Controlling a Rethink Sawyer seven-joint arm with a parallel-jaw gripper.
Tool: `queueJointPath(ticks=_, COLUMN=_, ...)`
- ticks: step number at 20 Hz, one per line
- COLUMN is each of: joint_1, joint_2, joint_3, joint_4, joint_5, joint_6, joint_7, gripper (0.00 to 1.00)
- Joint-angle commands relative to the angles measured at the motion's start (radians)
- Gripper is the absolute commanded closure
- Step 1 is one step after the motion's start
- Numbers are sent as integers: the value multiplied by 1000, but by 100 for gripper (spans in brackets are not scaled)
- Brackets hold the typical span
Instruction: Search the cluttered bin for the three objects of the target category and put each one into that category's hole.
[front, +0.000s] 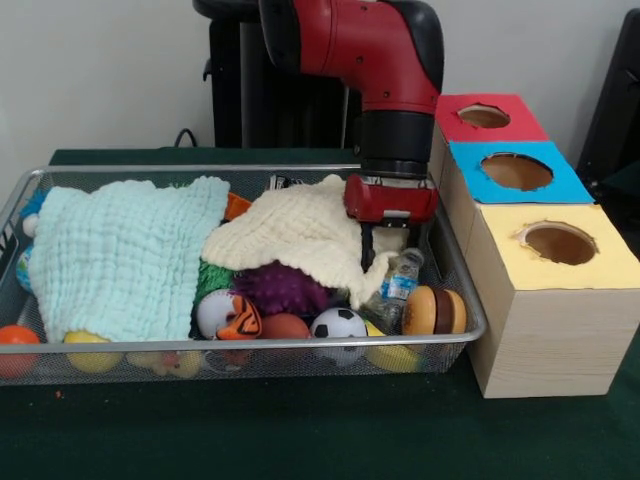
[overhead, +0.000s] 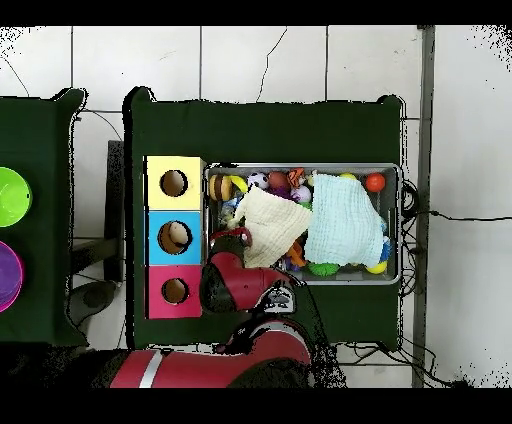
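We are looking at the red and black arm (front: 375, 60) reaching down into the wire mesh bin (front: 300, 345) at its end nearest the wooden boxes, with the pincer (front: 385, 250) hanging just above a small clear plastic bottle (front: 395, 288) with a blue label. The dark fingers (front: 367, 245) are showing below the red wrist block, spread apart, but we cannot tell whether they are touching the bottle. The bottle is leaning tilted against the edge of a cream cloth (front: 300, 235), between a purple spiky ball (front: 283, 288) and a toy burger (front: 435, 311). A pale mint cloth (front: 125, 255) is covering much of the bin's other half. Along the bin's near rim a small soccer ball (front: 338, 324), an orange-and-white tiger-faced ball (front: 228, 315), an orange ball (front: 17, 345) and a yellow ball (front: 92, 352) are lying. Beside the bin, on the dark green counter (front: 300, 430), three boxes are standing in a row, and the blue-surround hole (front: 516, 171) is sitting in the middle one, between the red-surround hole (front: 484, 116) and the yellow-surround hole (front: 560, 242). In the overhead view the arm is covering the bin's corner near the red hole.
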Motion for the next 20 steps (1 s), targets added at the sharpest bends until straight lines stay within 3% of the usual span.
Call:
queueJointPath(ticks=1, joint_1=-6, joint_2=165, joint_3=24, joint_4=-126, joint_5=65, joint_6=19, joint_7=151, gripper=100)
queueJointPath(ticks=4, joint_1=45, joint_2=101, joint_3=-36, joint_4=-60, joint_5=112, joint_6=78, joint_7=144, gripper=100)
queueJointPath(ticks=6, joint_1=138, joint_2=-11, joint_3=-177, joint_4=8, joint_5=140, joint_6=274, joint_7=66, gripper=100)
queueJointPath(ticks=8, joint_1=165, joint_2=-131, joint_3=-296, joint_4=42, joint_5=62, joint_6=477, joint_7=-41, gripper=100)
queueJointPath(ticks=11, joint_1=192, joint_2=-170, joint_3=-436, joint_4=-20, joint_5=-69, joint_6=669, joint_7=-192, gripper=100)
queueJointPath(ticks=15, joint_1=127, joint_2=-193, joint_3=-436, joint_4=-98, joint_5=-293, joint_6=634, joint_7=-238, gripper=100)
queueJointPath(ticks=18, joint_1=49, joint_2=-234, joint_3=-368, joint_4=-124, joint_5=-439, joint_6=618, joint_7=-230, gripper=100)
queueJointPath(ticks=20, joint_1=-32, joint_2=-288, joint_3=-266, joint_4=-104, joint_5=-514, joint_6=613, joint_7=-222, gripper=100)
